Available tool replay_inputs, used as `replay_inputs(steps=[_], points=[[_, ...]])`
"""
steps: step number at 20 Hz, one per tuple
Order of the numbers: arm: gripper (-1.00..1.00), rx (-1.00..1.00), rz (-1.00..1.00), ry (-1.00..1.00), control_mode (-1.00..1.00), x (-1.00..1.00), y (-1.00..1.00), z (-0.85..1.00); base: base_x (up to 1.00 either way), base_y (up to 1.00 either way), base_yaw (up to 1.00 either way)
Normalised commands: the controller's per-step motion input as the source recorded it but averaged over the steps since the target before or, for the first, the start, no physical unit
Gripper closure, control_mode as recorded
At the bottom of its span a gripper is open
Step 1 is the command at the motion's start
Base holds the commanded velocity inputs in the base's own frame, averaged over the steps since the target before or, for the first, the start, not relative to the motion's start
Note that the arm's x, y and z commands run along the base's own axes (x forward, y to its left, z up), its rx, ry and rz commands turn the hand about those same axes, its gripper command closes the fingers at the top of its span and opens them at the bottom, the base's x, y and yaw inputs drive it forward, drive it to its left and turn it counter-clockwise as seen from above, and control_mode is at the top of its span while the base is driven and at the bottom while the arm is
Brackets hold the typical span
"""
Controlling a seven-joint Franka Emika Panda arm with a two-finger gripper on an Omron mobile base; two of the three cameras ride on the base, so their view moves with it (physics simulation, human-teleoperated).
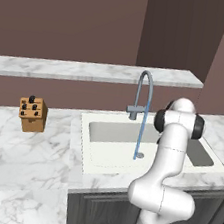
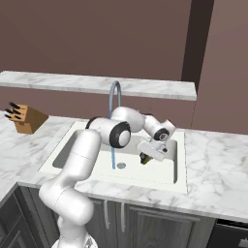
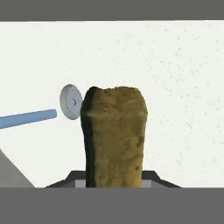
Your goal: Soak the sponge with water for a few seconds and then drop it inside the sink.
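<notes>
End effector (image 2: pixel 147 158) seemingly grips sponge (image 3: pixel 114 138) beside water (image 3: pixel 27 118).

Knife block (image 1: pixel 33 114) — brown, dark handles sticking up, on the marble counter (image 1: pixel 20 172) left of the basin. Tap (image 1: pixel 142 95) — grey, arched, behind the basin. Marble shelf (image 1: pixel 64 69) along the brown wall (image 1: pixel 71 17). Dark cabinets (image 2: pixel 145 225) below.

Mauve-brown walls (image 1: pixel 71 17), a marble ledge (image 1: pixel 89 72), marble counter (image 1: pixel 20 172) over dark grey cabinets (image 2: pixel 160 227).
</notes>
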Motion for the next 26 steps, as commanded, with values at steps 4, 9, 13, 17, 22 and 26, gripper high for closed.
replay_inputs(steps=[4,9,13,17,22,26], points=[[1.00,-0.06,0.00,-0.06,-1.00,0.00,-0.05,-0.41,0.00,0.00,0.00],[1.00,-0.04,0.00,-0.05,-1.00,0.00,-0.11,-0.29,0.00,0.00,0.00],[1.00,-0.02,0.00,-0.03,-1.00,0.00,-0.13,-0.25,0.00,0.00,0.00],[1.00,-0.01,0.00,0.00,-1.00,-0.01,-0.07,-0.14,0.00,0.00,0.00],[-1.00,0.00,0.00,0.00,-1.00,0.00,0.00,0.00,0.00,0.00,0.00],[-1.00,0.00,0.00,0.00,-1.00,-0.04,0.00,0.04,0.00,0.00,0.00]])
